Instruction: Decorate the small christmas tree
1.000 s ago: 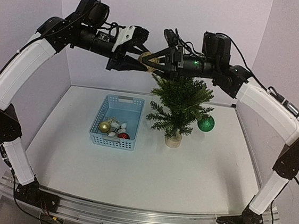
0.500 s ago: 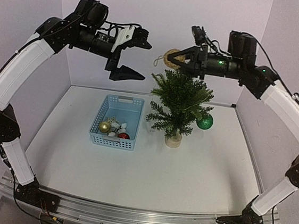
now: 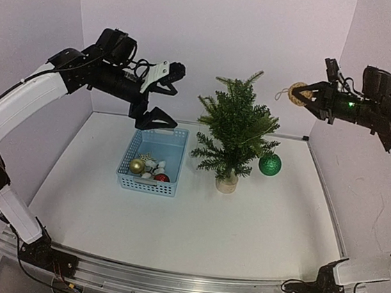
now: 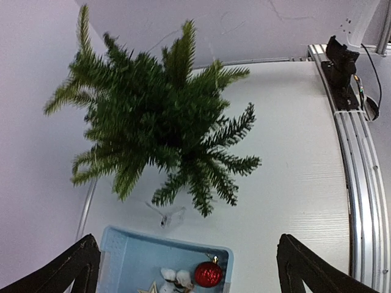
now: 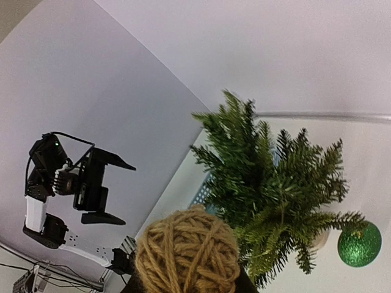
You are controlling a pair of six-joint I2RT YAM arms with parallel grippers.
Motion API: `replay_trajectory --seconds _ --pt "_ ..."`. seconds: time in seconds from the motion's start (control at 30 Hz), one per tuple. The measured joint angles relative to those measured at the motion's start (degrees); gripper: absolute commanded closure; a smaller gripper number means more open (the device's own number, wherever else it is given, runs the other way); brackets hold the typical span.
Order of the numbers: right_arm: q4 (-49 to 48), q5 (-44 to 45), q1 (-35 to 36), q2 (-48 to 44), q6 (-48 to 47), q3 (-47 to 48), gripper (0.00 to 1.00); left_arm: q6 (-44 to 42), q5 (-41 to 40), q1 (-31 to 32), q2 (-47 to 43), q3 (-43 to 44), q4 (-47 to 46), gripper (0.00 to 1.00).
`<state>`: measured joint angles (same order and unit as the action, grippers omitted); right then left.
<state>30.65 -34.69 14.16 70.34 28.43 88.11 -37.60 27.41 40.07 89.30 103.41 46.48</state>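
The small christmas tree [image 3: 235, 131] stands upright mid-table, and a green bauble [image 3: 270, 164] hangs from its right side. My right gripper [image 3: 307, 97] is high up to the right of the tree, shut on a tan twine ball ornament [image 3: 299, 94]. That twine ball [image 5: 186, 251] fills the bottom of the right wrist view, with the tree [image 5: 275, 183] and green bauble [image 5: 358, 244] beyond it. My left gripper [image 3: 166, 95] hangs open and empty above the back of the blue basket [image 3: 156, 130], left of the tree. The left wrist view looks down on the tree [image 4: 156, 119] and the basket [image 4: 137, 256].
The basket holds a gold bauble [image 3: 137, 165], a red bauble [image 3: 161, 178] and white pieces. The red bauble [image 4: 208, 274] also shows in the left wrist view. Walls close in the back and both sides. An aluminium rail [image 3: 181, 285] runs along the near edge.
The left gripper opened and let go of the twine ball, then dropped back to the left over the basket. The right gripper carried the ball away to the right, past the tree top.
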Motion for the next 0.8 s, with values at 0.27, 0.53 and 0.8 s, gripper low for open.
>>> replay_trajectory --seconds 0.27,0.53,0.8 --pt "3.3 -4.1 -6.1 -1.2 -0.6 -8.6 1.00 10.3 -0.6 -5.0 -5.9 -17.0 -10.8 0.01" --pt "3.2 -5.2 -9.5 -3.5 -0.5 -8.8 1.00 13.9 -0.1 -4.6 -6.2 -20.6 -15.5 0.01" --pt "2.4 -7.5 -10.0 -0.6 -0.4 -10.6 1.00 14.1 -0.1 -4.6 -6.2 -20.7 -17.1 0.00"
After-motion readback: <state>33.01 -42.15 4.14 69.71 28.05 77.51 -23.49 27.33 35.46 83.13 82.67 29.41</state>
